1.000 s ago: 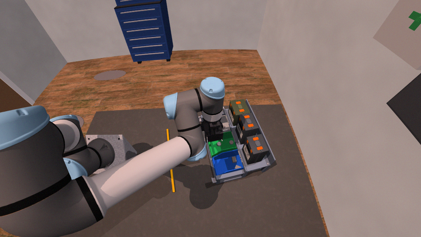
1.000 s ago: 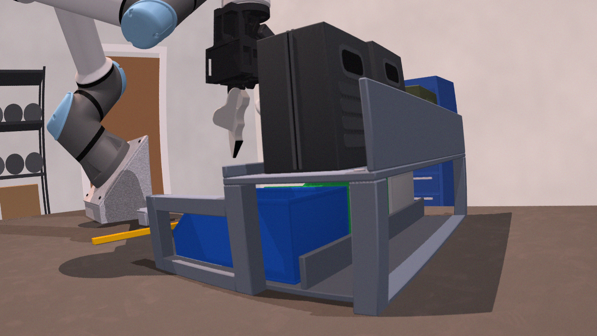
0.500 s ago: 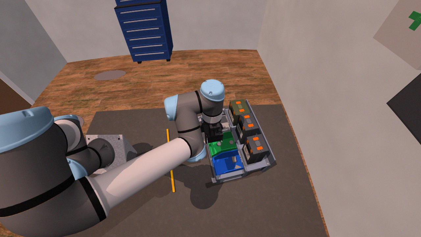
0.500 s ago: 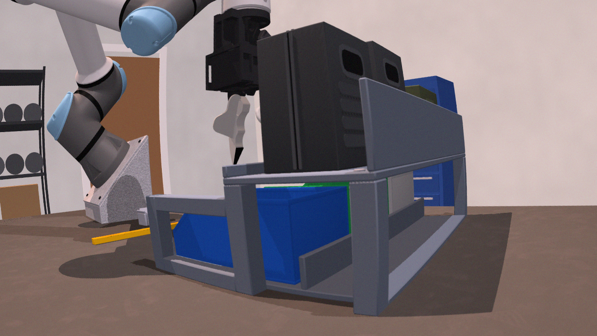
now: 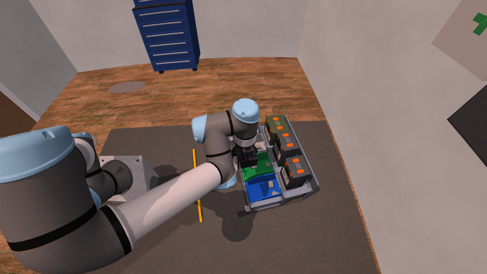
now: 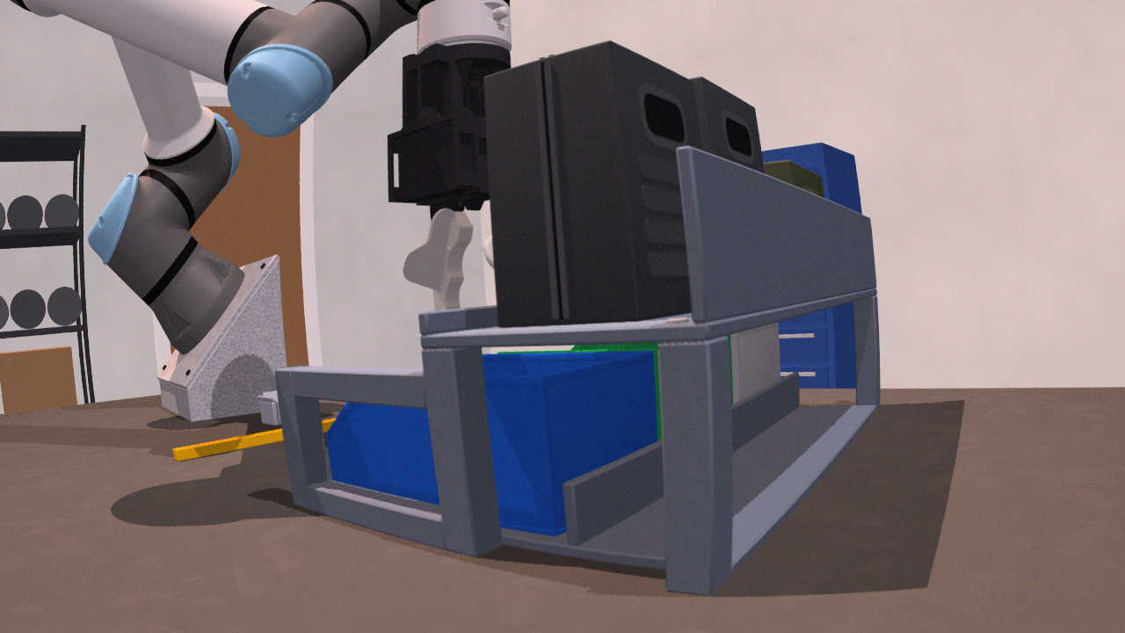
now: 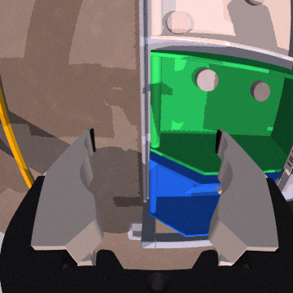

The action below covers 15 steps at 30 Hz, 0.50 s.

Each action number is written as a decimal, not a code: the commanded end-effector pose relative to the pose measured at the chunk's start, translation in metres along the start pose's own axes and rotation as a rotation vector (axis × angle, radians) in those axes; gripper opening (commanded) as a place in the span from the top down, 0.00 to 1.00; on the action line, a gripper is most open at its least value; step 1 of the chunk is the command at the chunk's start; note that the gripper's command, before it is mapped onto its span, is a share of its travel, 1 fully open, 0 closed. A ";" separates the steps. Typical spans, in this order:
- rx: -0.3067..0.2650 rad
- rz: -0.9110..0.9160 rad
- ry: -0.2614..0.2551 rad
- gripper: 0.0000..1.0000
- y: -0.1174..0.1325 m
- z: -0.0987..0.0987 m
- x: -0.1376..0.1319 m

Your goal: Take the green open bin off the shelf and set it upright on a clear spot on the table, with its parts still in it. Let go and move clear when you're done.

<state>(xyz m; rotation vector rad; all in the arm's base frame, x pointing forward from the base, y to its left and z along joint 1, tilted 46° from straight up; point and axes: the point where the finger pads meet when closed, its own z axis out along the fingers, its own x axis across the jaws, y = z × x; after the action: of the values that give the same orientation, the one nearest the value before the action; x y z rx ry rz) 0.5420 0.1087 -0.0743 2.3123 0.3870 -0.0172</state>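
Green plastic open bin (image 5: pixel 260 172) (image 6: pixel 621 346) (image 7: pixel 183 110) is sitting in the lower tier of the grey shelf rack (image 5: pixel 267 204) (image 6: pixel 696 464) (image 7: pixel 144 81), right of centre in my top view, so it's not on the table. From the wrist camera I can see two round grey discs (image 7: pixel 207 79) (image 7: pixel 261 91) inside it.

My black gripper with pale grey fingers (image 5: pixel 245 163) (image 6: pixel 464 291) points down over the rack's front edge. It's unclenched, fingers parted and nothing pinched between them. In the wrist shot the left-hand finger is over the brown tabletop and the right-hand one overlaps the green bin; I can't tell if either touches anything.

Blue plastic open bin (image 5: pixel 257 195) (image 6: pixel 582 409) (image 7: pixel 175 212) is just beside the green one, lower in the top frame, and a whitish open bin (image 5: pixel 260 137) (image 6: pixel 755 366) (image 7: pixel 203 20) is on its other side. Three boxy cases, two black (image 5: pixel 285 141) (image 5: pixel 298 170) and one olive (image 5: pixel 277 127) (image 6: pixel 794 177), stand on the upper tier. Yellow strip (image 5: pixel 199 207) (image 6: pixel 228 444) (image 7: pixel 14 150) lies on the table, left of the rack up top.

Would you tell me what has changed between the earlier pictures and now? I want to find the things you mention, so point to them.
The tool (image 5: pixel 245 166) (image 7: pixel 155 130) has moved down toward the shelf (image 5: pixel 265 205) (image 6: pixel 696 472); nothing was grasped or released. The green bin (image 5: pixel 263 163) (image 7: pixel 183 102), blue bin (image 5: pixel 260 190) (image 6: pixel 518 440) (image 7: pixel 179 207) and shelf stayed put.
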 end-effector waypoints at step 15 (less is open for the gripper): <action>0.000 0.000 0.002 0.42 0.000 0.028 0.001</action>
<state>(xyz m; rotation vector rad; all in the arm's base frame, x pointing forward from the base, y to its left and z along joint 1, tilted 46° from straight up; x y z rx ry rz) 0.5446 0.0919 -0.0910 2.3124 0.3872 -0.0171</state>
